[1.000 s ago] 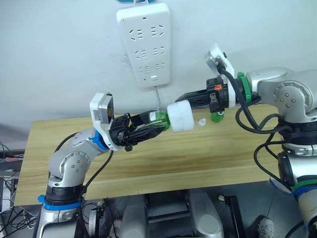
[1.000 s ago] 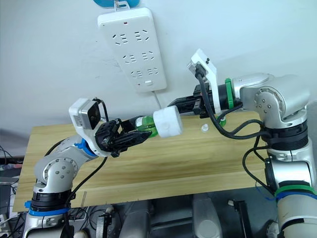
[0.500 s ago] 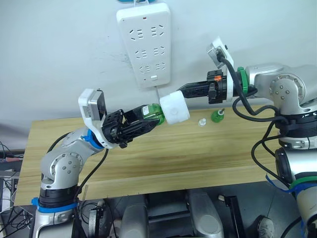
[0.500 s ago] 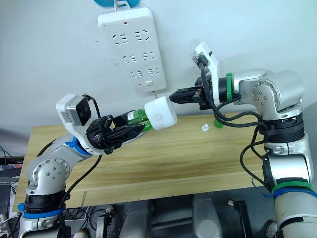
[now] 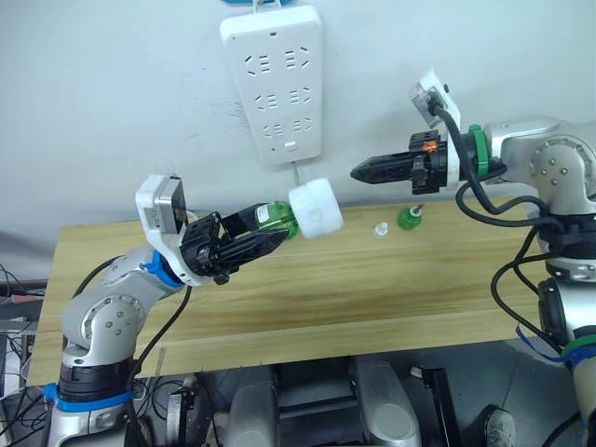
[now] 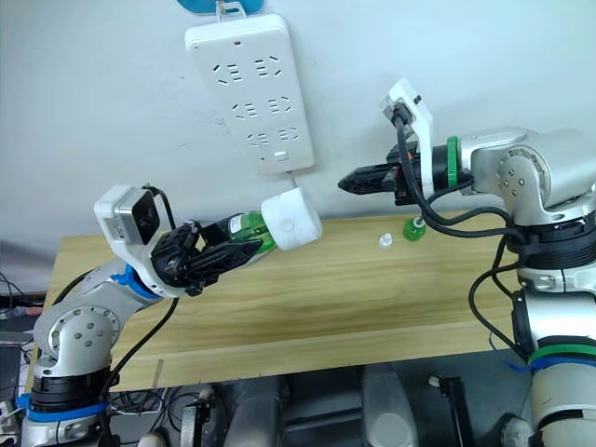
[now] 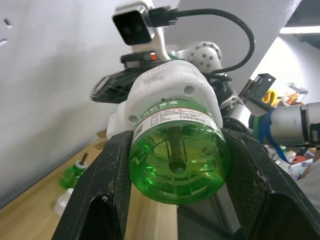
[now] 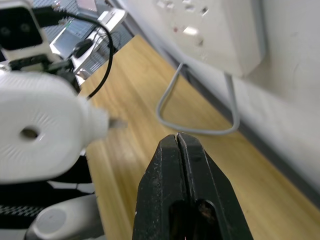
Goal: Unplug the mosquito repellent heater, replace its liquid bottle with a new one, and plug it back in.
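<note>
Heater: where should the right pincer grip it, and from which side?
Grip the heater across its two flat side faces, coming from the robot's right along its axis. The left pincer already holds the green bottle at the other end, so that end is taken; the right pincer is shut, apart from it.

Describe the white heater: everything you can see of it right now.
The heater is a small rounded white plastic block with a round hole in its face and metal prongs on one side. A green bottle is screwed into it; the left gripper grips that bottle, holding the heater tilted above the table. The right gripper hangs apart.
</note>
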Available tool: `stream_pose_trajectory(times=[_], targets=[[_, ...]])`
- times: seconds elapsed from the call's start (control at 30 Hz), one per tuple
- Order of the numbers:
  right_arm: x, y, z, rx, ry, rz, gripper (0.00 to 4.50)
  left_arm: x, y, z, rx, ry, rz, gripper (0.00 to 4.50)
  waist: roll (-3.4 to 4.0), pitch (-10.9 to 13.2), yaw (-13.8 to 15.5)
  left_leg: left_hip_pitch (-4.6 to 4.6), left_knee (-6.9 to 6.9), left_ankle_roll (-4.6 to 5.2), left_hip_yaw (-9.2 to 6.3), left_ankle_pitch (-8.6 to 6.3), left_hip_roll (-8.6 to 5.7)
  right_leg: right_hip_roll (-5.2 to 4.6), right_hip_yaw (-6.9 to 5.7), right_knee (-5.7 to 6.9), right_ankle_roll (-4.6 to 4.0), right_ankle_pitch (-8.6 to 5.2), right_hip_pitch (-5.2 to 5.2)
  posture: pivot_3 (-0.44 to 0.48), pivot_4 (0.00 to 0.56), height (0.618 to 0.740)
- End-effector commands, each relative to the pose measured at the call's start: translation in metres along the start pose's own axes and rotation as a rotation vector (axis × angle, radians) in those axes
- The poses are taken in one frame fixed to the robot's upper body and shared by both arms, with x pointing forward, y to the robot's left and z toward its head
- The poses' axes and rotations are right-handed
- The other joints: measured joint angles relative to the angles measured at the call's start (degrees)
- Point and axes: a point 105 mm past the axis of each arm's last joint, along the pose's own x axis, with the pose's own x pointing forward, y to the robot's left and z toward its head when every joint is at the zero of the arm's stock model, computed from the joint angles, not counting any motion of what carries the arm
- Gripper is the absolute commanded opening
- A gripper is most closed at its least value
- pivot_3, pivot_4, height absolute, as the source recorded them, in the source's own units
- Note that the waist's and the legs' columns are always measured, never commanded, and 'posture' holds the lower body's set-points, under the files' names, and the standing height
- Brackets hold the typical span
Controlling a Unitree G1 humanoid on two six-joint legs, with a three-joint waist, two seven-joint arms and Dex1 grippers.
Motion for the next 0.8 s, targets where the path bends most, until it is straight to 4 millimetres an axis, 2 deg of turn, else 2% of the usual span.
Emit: stream_pose_trajectory(times=[0.03, 0.13, 0.23, 0.47, 0.57, 0.6, 0.8], targets=[[-0.010, 0.013, 0.003, -0.014, -0.015, 0.044, 0.01, -0.001, -0.009, 0.008, 0.098, 0.003, -0.032, 2.25, 0.00, 0.00, 0.04, 0.00, 0.00, 0.00, 0.00, 0.00, 0.00, 0.00, 0.00, 0.00, 0.00, 0.00, 0.00, -0.185, 0.313, 0.730], [-0.013, 0.017, -0.001, 0.032, -0.016, 0.062, 0.01, -0.003, -0.006, 0.011, 0.136, -0.005, -0.016, 2.25, 0.00, 0.00, 0.03, 0.00, 0.00, 0.01, 0.00, 0.00, 0.01, 0.00, -0.01, 0.01, 0.00, 0.00, 0.00, -0.186, 0.312, 0.730], [-0.014, 0.019, -0.002, 0.029, -0.014, 0.064, 0.62, -0.003, -0.006, 0.010, 0.132, -0.005, -0.018, 2.25, 0.00, 0.00, 0.01, 0.00, 0.00, 0.01, 0.01, -0.01, 0.00, 0.00, 0.00, 0.01, 0.00, 0.00, 0.00, -0.192, 0.313, 0.730], [-0.009, 0.010, 0.002, 0.005, -0.046, 0.020, 3.21, -0.001, -0.007, 0.012, 0.003, -0.041, -0.023, 2.25, 0.00, 0.00, -0.06, 0.00, 0.01, 0.02, 0.01, -0.01, 0.01, 0.00, 0.00, 0.02, 0.00, 0.00, 0.00, -0.200, 0.315, 0.730], [-0.002, 0.003, -0.004, -0.004, -0.033, -0.015, 4.28, 0.002, -0.008, 0.016, -0.083, -0.064, -0.029, 2.25, 0.00, 0.00, -0.05, 0.00, 0.01, 0.02, 0.01, -0.01, 0.01, 0.00, 0.00, 0.02, 0.00, 0.00, 0.00, -0.201, 0.315, 0.730], [0.000, 0.000, -0.006, -0.004, -0.033, -0.031, 4.46, 0.003, -0.009, 0.017, -0.103, -0.062, -0.034, 2.25, 0.00, -0.01, -0.06, 0.00, 0.01, 0.01, 0.01, 0.00, 0.01, 0.00, 0.00, 0.02, 0.00, 0.00, 0.00, -0.199, 0.314, 0.730], [0.007, -0.008, -0.009, -0.008, -0.036, -0.067, 4.46, 0.004, -0.011, 0.018, -0.132, -0.049, -0.045, 2.25, 0.00, -0.01, -0.09, 0.01, 0.02, -0.02, 0.01, 0.01, 0.01, 0.00, 0.00, 0.05, 0.00, 0.00, -0.01, -0.192, 0.316, 0.730]])
